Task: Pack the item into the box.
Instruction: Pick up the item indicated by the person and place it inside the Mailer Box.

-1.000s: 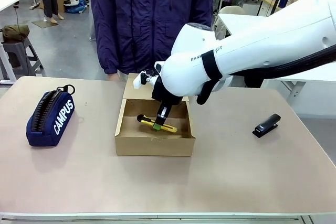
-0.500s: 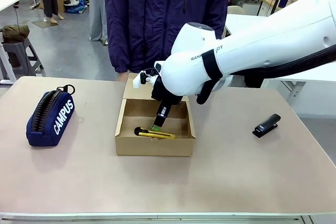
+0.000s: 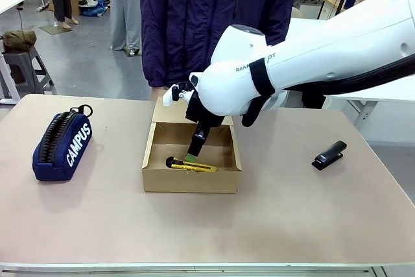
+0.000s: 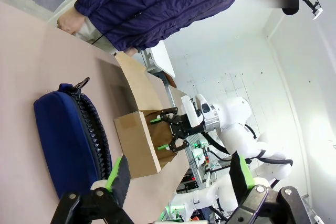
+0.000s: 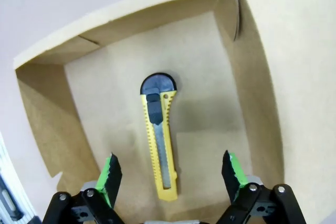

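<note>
The item, a slim yellow utility knife (image 3: 191, 166) (image 5: 159, 143) with a black tip, lies flat on the floor of the open brown cardboard box (image 3: 190, 181) (image 5: 47, 124), near its front wall. My right gripper (image 3: 193, 152) (image 5: 170, 174) hangs open just above the knife inside the box, both green pads apart and nothing between them. My left gripper (image 4: 176, 174) is open too, off to the left side of the table, looking across the navy case at the box (image 4: 137, 140) and at the right gripper (image 4: 171, 132).
A navy "CAMPUS" pencil case (image 3: 63, 143) (image 4: 71, 137) lies on the left of the table. A small black stapler (image 3: 329, 155) sits on the right. A person in a dark jacket (image 3: 207, 17) stands at the far edge, behind the box's raised flap (image 3: 170, 111).
My right gripper opened and let go of the knife, which dropped flat onto the box floor. The gripper has lifted slightly. The person stepped a little to the right.
</note>
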Robot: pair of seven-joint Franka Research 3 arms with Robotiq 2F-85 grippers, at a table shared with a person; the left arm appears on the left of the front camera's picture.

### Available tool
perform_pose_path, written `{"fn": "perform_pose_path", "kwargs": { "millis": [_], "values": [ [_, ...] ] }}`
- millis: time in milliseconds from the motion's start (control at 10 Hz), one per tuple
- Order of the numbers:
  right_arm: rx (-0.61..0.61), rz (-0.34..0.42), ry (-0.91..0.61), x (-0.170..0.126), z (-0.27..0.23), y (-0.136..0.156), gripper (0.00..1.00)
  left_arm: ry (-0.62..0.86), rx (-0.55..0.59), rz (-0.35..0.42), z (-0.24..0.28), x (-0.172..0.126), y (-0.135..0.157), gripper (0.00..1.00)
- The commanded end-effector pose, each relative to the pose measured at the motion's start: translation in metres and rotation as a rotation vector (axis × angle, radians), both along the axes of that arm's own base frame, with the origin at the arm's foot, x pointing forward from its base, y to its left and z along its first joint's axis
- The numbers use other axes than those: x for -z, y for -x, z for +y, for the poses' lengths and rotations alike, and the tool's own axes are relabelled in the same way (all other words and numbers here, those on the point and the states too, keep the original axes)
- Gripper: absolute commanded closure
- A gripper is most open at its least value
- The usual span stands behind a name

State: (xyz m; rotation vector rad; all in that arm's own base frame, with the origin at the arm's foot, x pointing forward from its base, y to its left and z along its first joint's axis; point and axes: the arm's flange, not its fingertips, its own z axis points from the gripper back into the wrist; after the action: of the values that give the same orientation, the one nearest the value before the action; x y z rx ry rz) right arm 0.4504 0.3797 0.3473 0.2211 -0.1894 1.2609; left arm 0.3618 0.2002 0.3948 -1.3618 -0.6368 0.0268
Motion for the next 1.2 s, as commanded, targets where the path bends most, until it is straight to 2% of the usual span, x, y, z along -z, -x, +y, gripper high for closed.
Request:
{"fn": "perform_pose_path", "kwargs": {
  "millis": [0, 100, 200, 300, 500, 600, 700, 900, 1000, 1100],
  "values": [
    [-0.009, -0.051, -0.022, -0.018, -0.007, 0.003, 0.0, 0.008, 0.001, -0.016, -0.001, -0.003, 0.001, 0.0],
    [0.027, -0.052, -0.047, -0.038, -0.013, 0.006, 0.0, 0.008, 0.001, -0.016, -0.001, -0.003, 0.001, 0.0],
    [0.136, -0.006, -0.051, -0.065, -0.029, 0.011, 0.0, 0.008, 0.001, -0.016, -0.001, -0.003, 0.001, 0.0],
    [0.255, 0.036, -0.065, -0.101, -0.068, 0.015, 0.0, 0.008, 0.001, -0.016, -0.001, -0.003, 0.001, 0.0],
    [0.466, 0.126, -0.193, -0.149, -0.162, 0.018, 0.0, 0.008, 0.001, -0.016, -0.001, -0.003, 0.001, 0.0],
    [0.574, 0.187, -0.246, -0.166, -0.218, 0.02, 0.0, 0.008, 0.001, -0.016, -0.001, -0.003, 0.001, 0.0],
    [0.682, 0.279, -0.349, -0.18, -0.281, 0.024, 0.0, 0.008, 0.001, -0.016, -0.001, -0.003, 0.001, 0.0],
    [0.778, 0.473, -0.575, -0.184, -0.392, 0.033, 0.0, 0.008, 0.001, -0.016, -0.001, -0.003, 0.001, 0.0],
    [0.814, 0.541, -0.689, -0.178, -0.44, 0.04, 0.0, 0.008, 0.001, -0.016, -0.001, -0.003, 0.001, 0.0],
    [0.887, 0.564, -0.764, -0.168, -0.485, 0.048, 0.0, 0.008, 0.001, -0.016, -0.001, -0.003, 0.001, 0.0]
  ]
}}
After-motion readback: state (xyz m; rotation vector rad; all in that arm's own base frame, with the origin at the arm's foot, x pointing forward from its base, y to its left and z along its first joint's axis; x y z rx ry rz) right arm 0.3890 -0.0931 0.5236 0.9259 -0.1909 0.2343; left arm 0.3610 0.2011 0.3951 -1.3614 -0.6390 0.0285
